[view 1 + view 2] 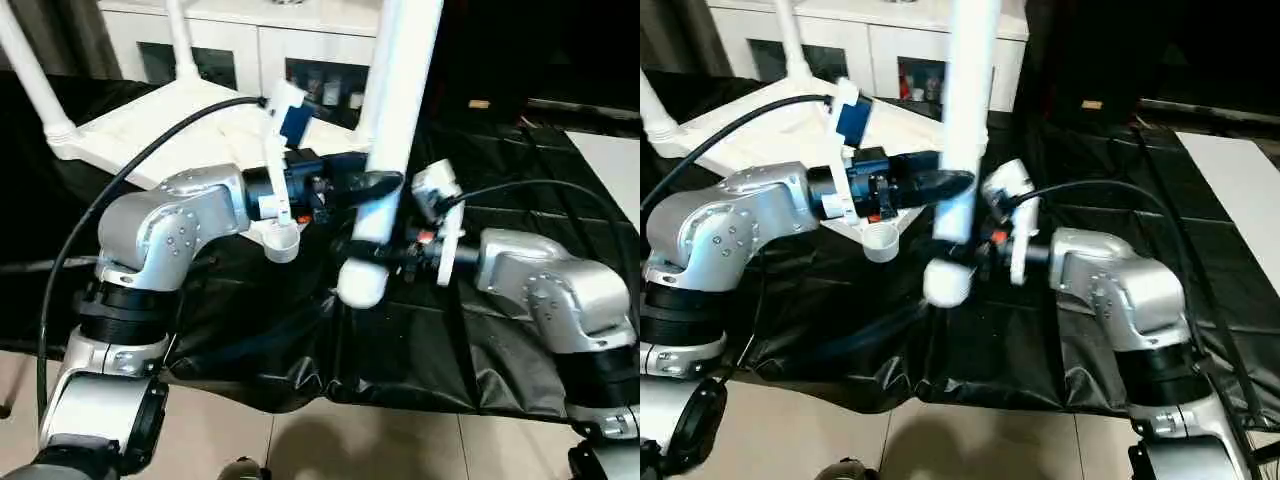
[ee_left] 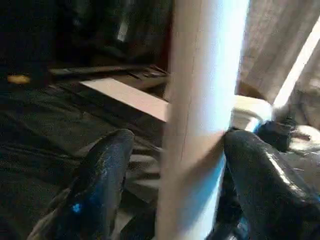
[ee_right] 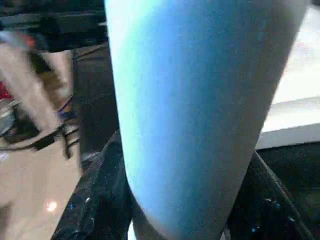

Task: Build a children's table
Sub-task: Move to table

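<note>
The white tabletop (image 1: 150,125) lies upside down at the back left on black cloth, with three white legs (image 1: 35,80) (image 1: 180,40) standing in its corner sockets. An empty round socket (image 1: 283,240) faces me at its near corner. A fourth white leg (image 1: 395,120) stands upright in the middle. My right gripper (image 1: 385,255) is shut on it near its rounded lower end, both fingers (image 3: 100,200) pressed to the tube. Higher up, my left gripper (image 1: 385,185) reaches around the same leg, open: one finger (image 2: 102,180) stands off it, the other touches it.
Black cloth (image 1: 400,340) covers the work surface, its front edge hanging over a tiled floor. A flat white board (image 1: 610,160) lies at the far right. A white cabinet (image 1: 260,40) stands behind the tabletop. Black cables run along both forearms.
</note>
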Available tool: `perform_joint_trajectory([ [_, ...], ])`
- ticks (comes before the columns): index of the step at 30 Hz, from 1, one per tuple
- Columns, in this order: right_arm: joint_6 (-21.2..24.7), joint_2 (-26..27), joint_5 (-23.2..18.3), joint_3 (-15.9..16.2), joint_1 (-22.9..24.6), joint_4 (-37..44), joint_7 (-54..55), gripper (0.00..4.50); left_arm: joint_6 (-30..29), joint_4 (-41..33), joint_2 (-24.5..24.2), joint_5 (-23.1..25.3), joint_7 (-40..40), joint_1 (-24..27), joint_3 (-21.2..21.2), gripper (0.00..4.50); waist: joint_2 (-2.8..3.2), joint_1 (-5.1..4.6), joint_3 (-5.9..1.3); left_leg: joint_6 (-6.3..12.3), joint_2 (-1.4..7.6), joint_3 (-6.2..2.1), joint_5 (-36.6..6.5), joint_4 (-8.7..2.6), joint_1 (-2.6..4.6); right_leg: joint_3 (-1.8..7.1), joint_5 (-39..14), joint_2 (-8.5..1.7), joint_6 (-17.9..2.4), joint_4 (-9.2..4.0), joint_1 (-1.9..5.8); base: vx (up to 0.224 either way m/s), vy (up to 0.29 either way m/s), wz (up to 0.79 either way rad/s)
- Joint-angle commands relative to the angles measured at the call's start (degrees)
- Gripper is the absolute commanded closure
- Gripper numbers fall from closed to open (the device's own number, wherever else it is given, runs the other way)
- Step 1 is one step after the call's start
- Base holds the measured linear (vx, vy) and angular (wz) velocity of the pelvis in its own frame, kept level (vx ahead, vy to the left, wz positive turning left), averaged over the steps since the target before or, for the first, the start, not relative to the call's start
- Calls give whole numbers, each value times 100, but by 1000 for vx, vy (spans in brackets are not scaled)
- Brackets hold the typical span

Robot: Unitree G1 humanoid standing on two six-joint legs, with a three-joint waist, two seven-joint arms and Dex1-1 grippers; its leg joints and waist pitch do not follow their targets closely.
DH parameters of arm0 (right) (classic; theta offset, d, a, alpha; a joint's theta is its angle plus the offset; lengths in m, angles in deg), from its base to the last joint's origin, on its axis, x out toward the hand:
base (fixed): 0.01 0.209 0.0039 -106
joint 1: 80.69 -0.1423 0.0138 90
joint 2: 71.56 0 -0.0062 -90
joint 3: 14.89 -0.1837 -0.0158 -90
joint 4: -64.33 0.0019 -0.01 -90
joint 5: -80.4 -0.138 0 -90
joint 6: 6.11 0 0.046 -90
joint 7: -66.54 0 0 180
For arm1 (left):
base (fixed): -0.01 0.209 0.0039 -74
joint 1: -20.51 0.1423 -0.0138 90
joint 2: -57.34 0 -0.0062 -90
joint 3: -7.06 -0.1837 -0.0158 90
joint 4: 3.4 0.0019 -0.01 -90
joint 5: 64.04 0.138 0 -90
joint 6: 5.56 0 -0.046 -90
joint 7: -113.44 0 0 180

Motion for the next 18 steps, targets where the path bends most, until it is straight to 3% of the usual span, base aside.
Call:
perform_joint_trajectory([
  [1,-298,-33,328,-425,3,30,647,262,527,151,72,454,-661,117,319,88,68,-4,-409,-120,311,-120,-554,-429,178,251,405,-464,-1325,-379,270,0,0,0],
  [2,-298,-33,328,-425,3,30,647,262,527,151,72,454,-661,117,319,82,85,-33,-405,-184,311,-128,-593,-432,180,248,384,-449,-1276,-392,269,0,0,0],
  [3,-776,-37,931,-571,93,-92,1372,262,1213,92,67,1115,-1327,405,354,82,82,-38,-402,-238,323,-145,-571,-437,160,250,332,-462,-1175,-409,278,0,0,0],
  [5,-1102,71,1314,-655,221,-93,1933,262,1745,-96,56,1675,-1833,773,294,82,50,-57,-410,-258,304,-126,-568,-432,163,262,227,-457,-1008,-420,285,0,0,0],
  [6,-1344,242,1674,-658,387,-54,2513,262,2124,-210,38,2177,-2332,1155,196,82,77,-68,-414,-238,296,-125,-481,-432,151,260,299,-445,-954,-400,282,0,0,0],
  [7,-1472,344,1879,-640,500,-7,2859,262,2324,-275,17,2458,-2618,1381,124,82,45,-77,-419,-224,315,-135,-441,-442,150,252,327,-445,-920,-406,276,0,0,0],
  [9,-1631,555,2045,-613,728,124,3213,262,2711,-279,88,2648,-2822,1738,132,82,52,-134,-427,-156,287,-127,-404,-435,145,251,396,-425,-866,-392,269,0,0,0],
  [10,-1656,715,2031,-623,870,210,3358,262,2827,-261,196,2655,-2929,1918,209,82,38,-134,-432,-53,268,-101,-410,-420,131,282,420,-463,-887,-409,279,0,0,0],
  [12,-1707,887,2118,-521,1065,240,3583,262,3065,-213,347,2717,-3081,2199,264,82,26,-80,-425,373,242,-69,-551,-361,75,391,123,-672,-1048,-512,316,0,0,0],
  [13,-1738,926,2161,-479,1109,227,3655,262,3157,-189,395,2758,-3131,2270,267,82,-16,-29,-396,655,230,-92,-627,-228,4,541,-191,-921,-1096,-656,360,0,0,0],
  [14,-1777,1091,2060,-502,1161,182,3672,262,3228,-120,421,2863,-3267,2345,243,82,-29,69,-398,831,256,-198,-644,42,-96,767,-689,-1311,-1055,-802,436,0,0,0],
  [15,-1903,1306,2012,-519,1212,74,3751,262,3409,51,519,2948,-3437,2417,292,82,-26,114,-376,851,318,-359,-677,308,-237,949,-1301,-1621,-982,-916,445,-20,88,-7],
  [16,-1904,1307,2012,-519,1212,73,3751,262,3409,51,520,2948,-3438,2418,292,82,4,121,-374,814,339,-437,-693,402,-308,992,-1566,-1695,-990,-933,458,-17,143,-16],
  [17,-1961,1337,2041,-507,1216,15,3761,262,3476,139,538,2995,-3528,2416,329,82,25,91,-359,770,323,-516,-600,311,-340,821,-1936,-1549,-1049,-911,452,-17,143,-16],
  [18,-2057,1357,2131,-502,1205,-54,3800,262,3579,224,556,3030,-3580,2411,352,82,88,96,-362,820,287,-495,-498,157,-283,693,-2016,-1357,-1034,-884,405,-18,197,-9],
])
